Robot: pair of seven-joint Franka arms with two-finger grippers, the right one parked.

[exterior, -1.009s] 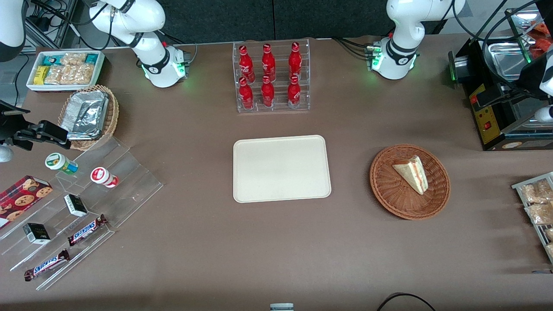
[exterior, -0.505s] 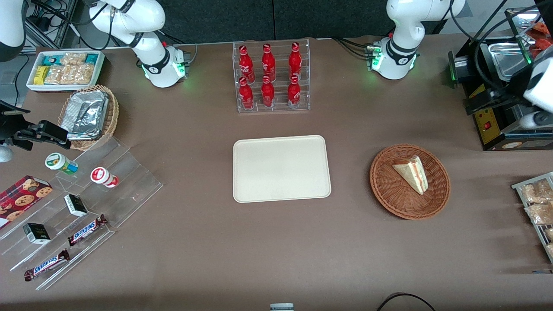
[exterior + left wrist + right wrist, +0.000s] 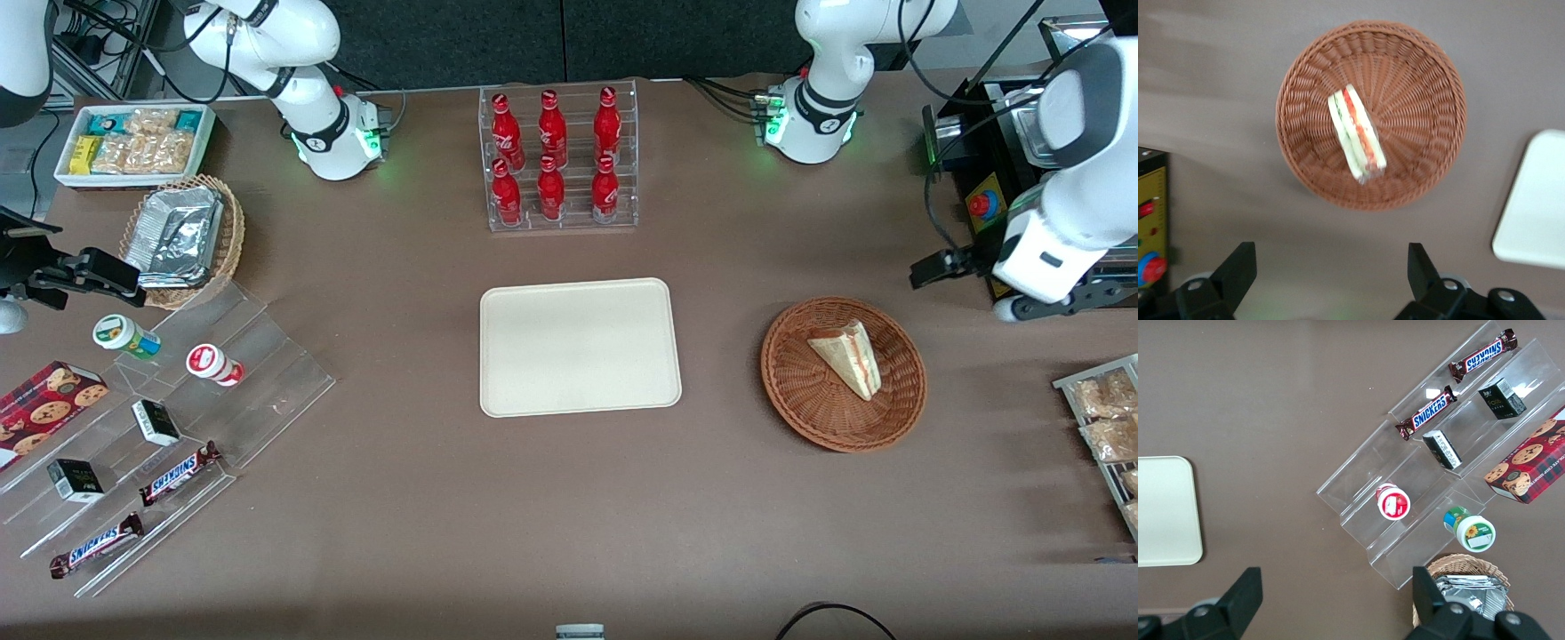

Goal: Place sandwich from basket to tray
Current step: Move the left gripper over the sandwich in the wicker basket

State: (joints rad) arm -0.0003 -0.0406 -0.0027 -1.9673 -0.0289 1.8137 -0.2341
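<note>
Front view shows the basket (image 3: 844, 373) sitting on the brown table (image 3: 569, 498), and every place here is taken from that basket. Inside it lies the sandwich (image 3: 846, 357), a pale triangular wedge resting on the weave slightly farther from the front camera than the basket's middle, its red-orange and green filling edge turned toward the working arm's end of the table. Beside the basket, toward the parked arm's end and apart from it, is the tray (image 3: 580, 347), flat on the table with nothing on it. Farther from the front camera than the basket, and directly behind the tray, stands a clear rack of red bottles (image 3: 557, 158). The gripper (image 3: 942, 265) hangs above the table just outside the basket's rim, farther from the front camera than the basket and toward the working arm's end, touching neither basket nor sandwich. The left wrist view looks straight down on the same basket (image 3: 1371, 115) with the sandwich (image 3: 1357, 133) lying in it, filling stripes facing up, and a corner of the tray (image 3: 1535, 207) beside it. In that view the gripper (image 3: 1328, 267) has its two dark fingers (image 3: 1238, 267) spread wide apart with only bare table between them, so the claw is released and holds nothing. A black control box with a red button (image 3: 980, 204) stands near the gripper, farther from the front camera than the basket.
</note>
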